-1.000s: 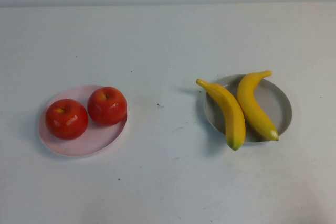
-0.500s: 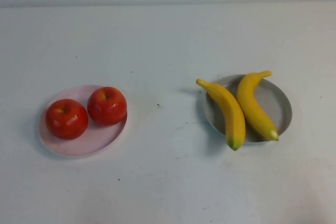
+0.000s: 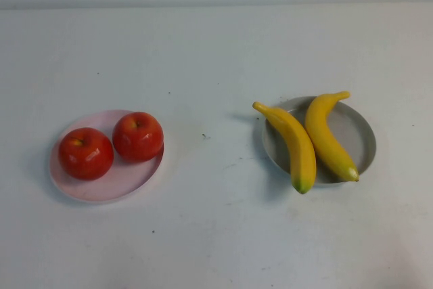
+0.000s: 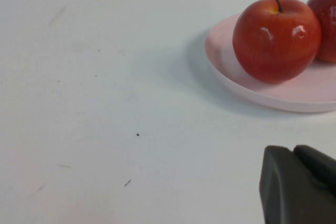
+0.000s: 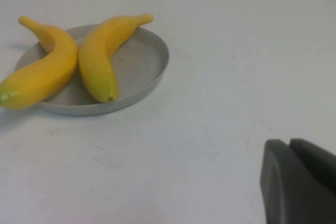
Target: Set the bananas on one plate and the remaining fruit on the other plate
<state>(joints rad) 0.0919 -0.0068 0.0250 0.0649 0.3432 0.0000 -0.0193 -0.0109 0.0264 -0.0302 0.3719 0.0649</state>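
Note:
Two yellow bananas (image 3: 296,143) (image 3: 329,137) lie side by side on the grey plate (image 3: 362,137) at the right; one banana's green tip overhangs the rim. They also show in the right wrist view (image 5: 44,72) (image 5: 102,51) on the grey plate (image 5: 142,66). Two red apples (image 3: 86,153) (image 3: 138,137) sit on the pale pink plate (image 3: 125,177) at the left, also in the left wrist view (image 4: 276,38) on that plate (image 4: 252,90). My left gripper (image 4: 294,153) and right gripper (image 5: 290,145) are shut and empty, off the plates, out of the high view.
The white table (image 3: 216,52) runs to a back edge along a pale wall. A few small dark specks mark its surface between the plates.

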